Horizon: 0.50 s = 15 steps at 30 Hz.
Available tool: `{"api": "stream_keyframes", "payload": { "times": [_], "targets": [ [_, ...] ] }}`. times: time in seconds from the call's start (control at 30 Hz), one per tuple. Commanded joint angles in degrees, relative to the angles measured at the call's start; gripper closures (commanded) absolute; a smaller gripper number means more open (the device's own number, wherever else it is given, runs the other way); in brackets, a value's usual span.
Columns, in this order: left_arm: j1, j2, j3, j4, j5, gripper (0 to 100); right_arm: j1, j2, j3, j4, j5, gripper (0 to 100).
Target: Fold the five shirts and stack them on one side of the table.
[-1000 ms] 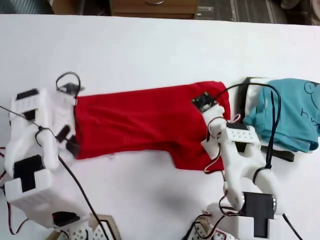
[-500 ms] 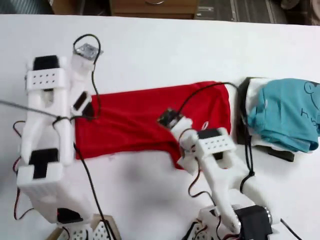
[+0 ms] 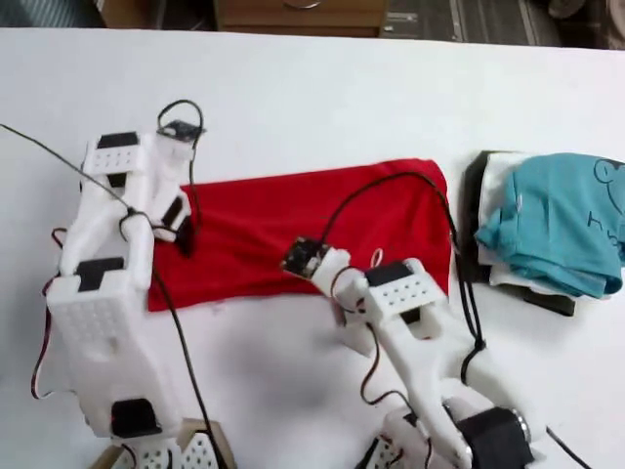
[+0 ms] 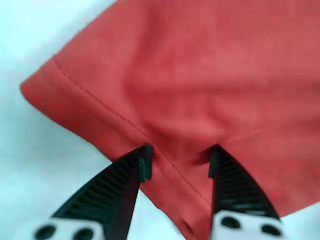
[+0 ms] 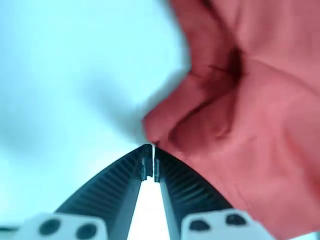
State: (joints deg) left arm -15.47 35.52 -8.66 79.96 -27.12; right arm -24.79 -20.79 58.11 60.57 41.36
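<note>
High view, shirt: the shirt (image 3: 293,225) lies flat mid-table (image 3: 293,98), long axis left to right, right end near the stack (image 3: 557,220).
High view, arms: left gripper (image 3: 181,230) at the shirt's left end; right gripper (image 3: 344,318) at its near edge.
Left wrist view: left gripper (image 4: 180,162) open, jaws either side of a hem pucker in the shirt (image 4: 210,75), not clamped.
Right wrist view: right gripper (image 5: 152,150) closed, tips touching a fold of the shirt (image 5: 260,115); cannot tell if cloth is pinched.

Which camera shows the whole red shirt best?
High view: the red shirt lies nearly whole. Left wrist view shows its hemmed edge at the open left hand; right wrist view, a bunched edge by the shut right hand.
</note>
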Motion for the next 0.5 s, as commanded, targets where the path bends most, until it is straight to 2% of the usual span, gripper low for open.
{"api": "stream_keyframes", "payload": {
  "times": [0.0, 0.07, 0.17, 0.3, 0.37, 0.47],
  "targets": [
    [0.53, 1.49, -1.19, -1.85, 0.35, 79, -0.57, -6.55, -2.37, 3.74, 0.79, 97.6],
    [0.53, 1.85, -1.45, -1.76, 0.35, 79, -0.22, -11.03, -2.73, 5.49, 0.88, 97.5],
    [0.53, 1.93, -1.54, -1.76, 0.35, 78, 1.01, -18.15, -2.55, 8.75, 5.10, 97.5],
    [0.53, 1.93, -1.45, -1.67, 0.35, 78, 6.55, -23.87, -1.23, 10.77, 10.11, 97.1],
    [0.53, 1.93, -1.45, -1.67, 0.35, 78, 8.22, -23.87, 0.79, 9.54, 11.34, 92.6],
    [0.53, 2.02, -1.45, -1.67, 0.26, 78, 9.10, -22.29, 4.84, 6.64, 12.66, 79.4]
  ]
}}
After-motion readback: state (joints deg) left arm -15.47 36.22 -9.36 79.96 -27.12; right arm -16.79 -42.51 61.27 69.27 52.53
